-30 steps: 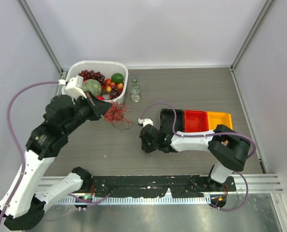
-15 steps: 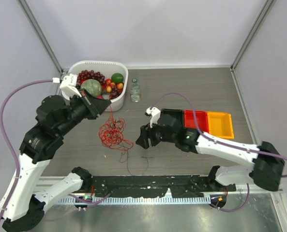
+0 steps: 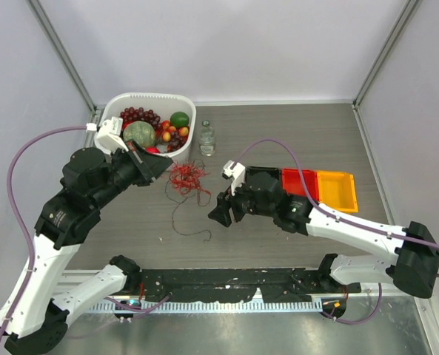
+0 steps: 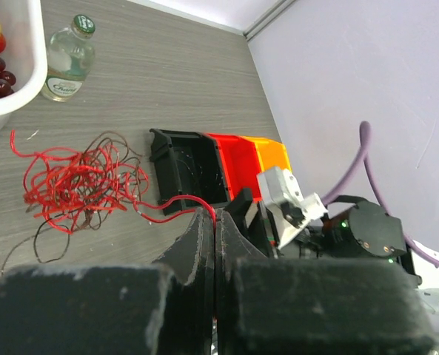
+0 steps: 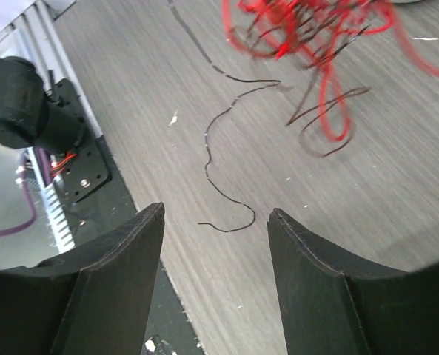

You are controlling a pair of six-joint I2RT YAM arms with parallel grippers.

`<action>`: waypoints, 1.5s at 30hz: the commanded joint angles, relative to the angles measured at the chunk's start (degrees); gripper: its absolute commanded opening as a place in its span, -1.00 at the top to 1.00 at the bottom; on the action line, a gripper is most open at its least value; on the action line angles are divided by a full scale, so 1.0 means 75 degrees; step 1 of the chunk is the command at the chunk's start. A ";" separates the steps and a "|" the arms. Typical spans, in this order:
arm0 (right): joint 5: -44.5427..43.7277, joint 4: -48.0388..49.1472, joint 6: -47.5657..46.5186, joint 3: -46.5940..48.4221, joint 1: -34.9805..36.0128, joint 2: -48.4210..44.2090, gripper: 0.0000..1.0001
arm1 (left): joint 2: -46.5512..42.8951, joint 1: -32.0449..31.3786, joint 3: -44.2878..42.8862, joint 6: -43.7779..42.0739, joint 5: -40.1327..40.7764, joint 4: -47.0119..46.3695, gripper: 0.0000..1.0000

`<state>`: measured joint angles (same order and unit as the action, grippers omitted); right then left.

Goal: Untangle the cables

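Pinching a strand of the cables (image 4: pixel 75 183) in the shut left hand (image 4: pixel 214 222); nothing in the wide right hand (image 5: pixel 215 216).

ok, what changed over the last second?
Right gripper opened, now empty. The cables sagged toward the near edge, then came back up; a dark strand now trails on the table. Unchanged: left gripper shut on the cables; basket, bottle, bins.

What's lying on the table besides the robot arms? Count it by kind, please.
Small plastic bins: 3 (black, red, orange)
White plastic basket of fruit: 1
Clear glass bottle: 1
Clump of thin red and dark cables: 1
Total: 6
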<state>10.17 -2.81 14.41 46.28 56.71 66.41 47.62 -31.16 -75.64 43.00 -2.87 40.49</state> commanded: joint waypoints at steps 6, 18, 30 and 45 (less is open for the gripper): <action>0.0670 0.1134 -0.0634 0.0544 -0.0178 0.0964 -0.27 | 0.0061 -0.0006 -0.0052 0.0114 -0.0355 -0.0629 1.00; 0.0929 0.2553 0.0057 -0.0287 0.0091 0.1762 -0.28 | 0.0073 -0.0017 0.0030 0.0161 -0.0449 -0.0641 1.00; -0.1274 0.1265 0.1158 0.1186 0.0103 0.1398 -0.32 | 0.0155 -0.0006 0.0194 0.0207 -0.0566 -0.0699 1.00; -0.2904 0.2120 0.3621 0.1049 0.0021 0.4504 -0.16 | 0.0646 -0.0017 -0.3023 -0.0249 -0.1293 -0.0396 1.00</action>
<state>-8.08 11.84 37.60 57.25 57.14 99.61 51.72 -31.14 -83.35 44.49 -11.88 41.06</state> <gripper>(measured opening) 0.585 0.014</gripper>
